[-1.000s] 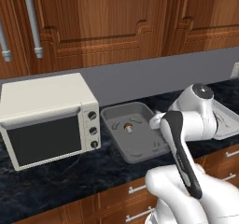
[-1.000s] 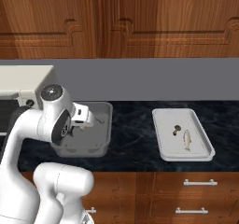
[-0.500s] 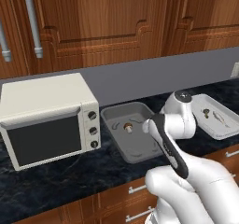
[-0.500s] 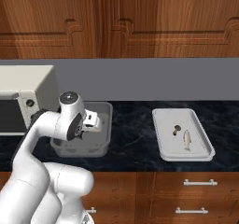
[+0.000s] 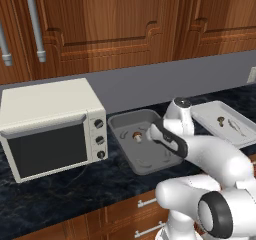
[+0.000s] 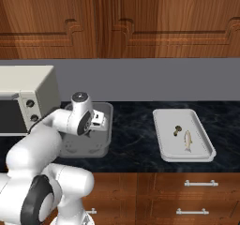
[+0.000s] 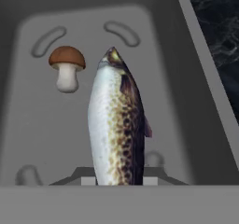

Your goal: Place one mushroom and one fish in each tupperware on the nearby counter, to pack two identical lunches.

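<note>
My gripper (image 7: pixel 116 178) is shut on a speckled dark fish (image 7: pixel 116 125), which is held roughly level over the mid-grey tupperware tub (image 7: pixel 46 125). A red-brown-capped mushroom (image 7: pixel 66 64) lies on the tub's floor just beside the fish's head. From the right base, my gripper (image 6: pixel 100 121) hovers over the tub (image 6: pixel 86 149). From the left base, the same mushroom (image 5: pixel 136 135) shows in the tub (image 5: pixel 120 119). The off-white tupperware tray (image 6: pixel 161 142) on the black counter (image 6: pixel 133 125) holds a duller mushroom (image 6: pixel 177 130) and a pale fish (image 6: pixel 188 140).
A cream toaster oven (image 5: pixel 50 124) stands right beside the grey tub's left side. Wooden wall cabinets hang above and drawers with steel handles (image 6: pixel 201 183) sit below. Bare counter lies between the tub and the tray.
The arm has shifted a little over the grey tub and lowered, still holding the fish. Things in the tub and the tray have not moved.
</note>
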Available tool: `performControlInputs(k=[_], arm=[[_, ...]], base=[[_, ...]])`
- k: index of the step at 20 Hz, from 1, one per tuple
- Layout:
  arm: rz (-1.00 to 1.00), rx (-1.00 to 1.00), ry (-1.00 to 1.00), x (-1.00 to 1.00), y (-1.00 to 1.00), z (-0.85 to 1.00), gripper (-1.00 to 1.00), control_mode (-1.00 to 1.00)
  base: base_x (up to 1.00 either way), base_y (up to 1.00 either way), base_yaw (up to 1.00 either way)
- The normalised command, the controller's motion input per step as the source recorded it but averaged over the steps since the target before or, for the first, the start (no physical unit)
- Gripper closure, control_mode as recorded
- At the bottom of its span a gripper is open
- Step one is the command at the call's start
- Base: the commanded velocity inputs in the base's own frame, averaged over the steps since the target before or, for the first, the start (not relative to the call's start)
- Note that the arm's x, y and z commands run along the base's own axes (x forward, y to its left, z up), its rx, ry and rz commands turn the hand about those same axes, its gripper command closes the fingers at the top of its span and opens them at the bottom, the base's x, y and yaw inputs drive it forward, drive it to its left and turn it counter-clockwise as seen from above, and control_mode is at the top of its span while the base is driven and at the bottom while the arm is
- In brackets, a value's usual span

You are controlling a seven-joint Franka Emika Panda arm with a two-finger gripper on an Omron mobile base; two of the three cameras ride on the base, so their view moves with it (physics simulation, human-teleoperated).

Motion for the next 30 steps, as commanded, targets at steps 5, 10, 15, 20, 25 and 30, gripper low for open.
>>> performControlInputs(k=[5,10,15,20,25,30], arm=[[-0.01,0.00,0.07,0.63,0.00,-0.37,1.00,-1.00],[0.00,0.00,0.06,0.45,0.00,-0.39,1.00,-1.00],[0.00,-0.03,-0.01,0.08,0.05,-0.29,1.00,-1.00],[-0.03,-0.07,-0.11,-0.22,0.19,0.02,-1.00,-1.00],[-0.05,-0.01,-0.13,-0.66,0.01,0.61,-1.00,-1.00],[-0.06,0.00,0.00,-0.39,0.00,0.76,-1.00,-1.00]], base=[[0.00,0.00,0.00],[0.00,0.00,0.00],[0.00,0.00,0.00],[0.00,0.00,0.00],[0.00,0.00,0.00],[0.00,0.00,0.00]])
